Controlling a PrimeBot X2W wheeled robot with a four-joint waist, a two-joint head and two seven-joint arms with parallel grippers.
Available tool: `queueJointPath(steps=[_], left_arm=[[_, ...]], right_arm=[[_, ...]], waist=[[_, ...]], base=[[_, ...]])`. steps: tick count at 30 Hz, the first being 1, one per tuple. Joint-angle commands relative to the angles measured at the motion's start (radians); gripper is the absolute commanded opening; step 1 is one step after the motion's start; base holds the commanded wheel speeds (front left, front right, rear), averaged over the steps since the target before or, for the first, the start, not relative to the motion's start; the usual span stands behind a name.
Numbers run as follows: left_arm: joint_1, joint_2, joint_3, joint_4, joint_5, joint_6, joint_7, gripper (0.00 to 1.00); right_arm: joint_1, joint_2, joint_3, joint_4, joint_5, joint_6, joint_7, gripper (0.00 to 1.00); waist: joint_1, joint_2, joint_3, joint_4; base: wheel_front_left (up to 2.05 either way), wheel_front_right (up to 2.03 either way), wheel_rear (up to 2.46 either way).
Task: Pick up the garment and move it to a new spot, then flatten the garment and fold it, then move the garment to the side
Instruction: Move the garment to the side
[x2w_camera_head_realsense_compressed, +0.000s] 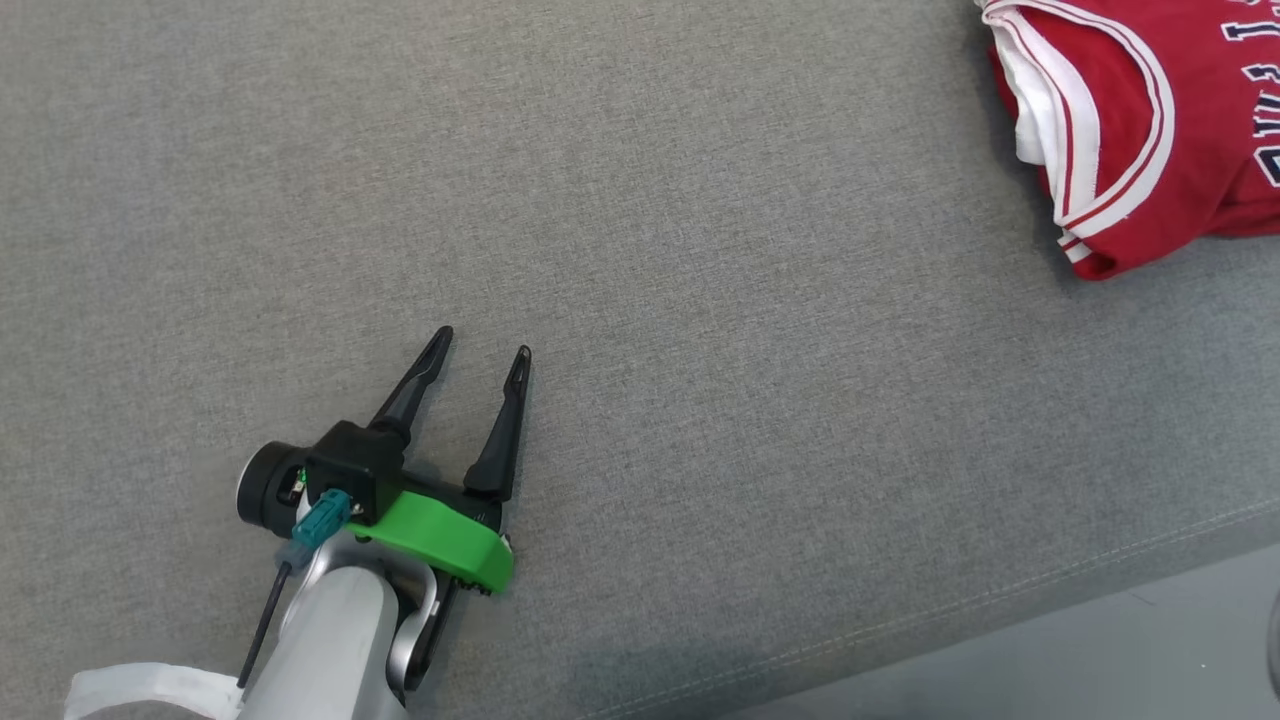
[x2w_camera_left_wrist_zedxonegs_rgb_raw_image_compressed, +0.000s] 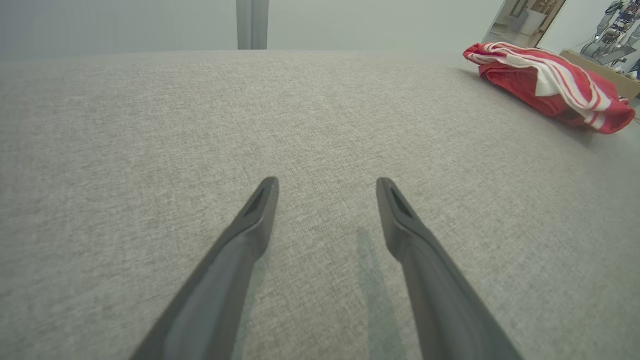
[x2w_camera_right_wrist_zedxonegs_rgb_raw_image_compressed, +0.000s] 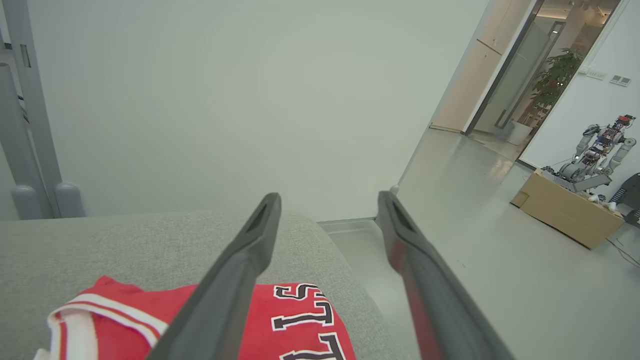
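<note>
Starting with the head view, the folded red mesh jersey with white-and-red striped trim and dark lettering (x2w_camera_head_realsense_compressed: 1200, 150) lies on the grey woven-fabric surface (x2w_camera_head_realsense_compressed: 700, 300), partly cut off by the picture's edge. The left gripper (x2w_camera_head_realsense_compressed: 482, 345) sits well apart from the jersey, its two dark fingers spread with nothing between them. This view gives the layout from above but says little about the jersey's thickness. The left wrist view supplies that: seen from the side, the jersey (x2w_camera_left_wrist_zedxonegs_rgb_raw_image_compressed: 545, 85) is a low bundle with loose striped layers lying on top, and bare fabric lies between it and the spread fingers. The right wrist view shows the right gripper (x2w_camera_right_wrist_zedxonegs_rgb_raw_image_compressed: 328, 196) above the jersey (x2w_camera_right_wrist_zedxonegs_rgb_raw_image_compressed: 125, 330), fingers apart and empty, pointing out past it. It also shows what the other two views do not: the surface's rounded end comes just beyond the jersey, with the pale floor (x2w_camera_right_wrist_zedxonegs_rgb_raw_image_compressed: 475, 280) past that. A brown cardboard box (x2w_camera_right_wrist_zedxonegs_rgb_raw_image_compressed: 565, 215) and another grey robot (x2w_camera_right_wrist_zedxonegs_rgb_raw_image_compressed: 600, 150) stand much farther off. The main risk, as I judge it, is that a sideways nudge from the right fingers slides the jersey over that end. A shallow pinch could also lift only the top layers and spoil the fold, with the left gripper too far from the jersey to steady it.
</note>
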Motion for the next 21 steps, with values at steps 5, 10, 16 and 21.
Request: queueJointPath(steps=[5, 10, 16, 21], left_arm=[[0.002, -0.011, 0.035, 0.003, 0.008, -0.002, 0.001, 1.0], [0.026, -0.027, 0.087, 0.009, 0.023, -0.002, 0.001, 1.0], [0.061, -0.045, 0.169, 0.027, 0.043, -0.002, 0.001, 1.0], [0.09, -0.058, 0.223, 0.053, 0.063, -0.002, 0.001, 1.0]], right_arm=[[0.059, 0.103, 0.072, -0.109, -0.007, -0.001, 0.001, 1.0], [0.15, 0.149, 0.239, -0.189, 0.049, -0.001, 0.001, 1.0], [0.261, 0.192, 0.366, -0.201, 0.136, -0.001, 0.0, 1.0], [0.363, 0.221, 0.414, -0.191, 0.192, -0.001, 0.001, 1.0]], waist=[[-0.0001, -0.0001, -0.027, 0.025], [-0.0001, -0.0001, -0.076, 0.042], [-0.0001, -0.0001, -0.141, 0.068], [-0.0001, -0.0001, -0.188, 0.101]], base=[[0.0, 0.0, 0.0], [0.0, 0.0, 0.0], [0.0, 0.0, 0.0], [0.0, 0.0, 0.0]])
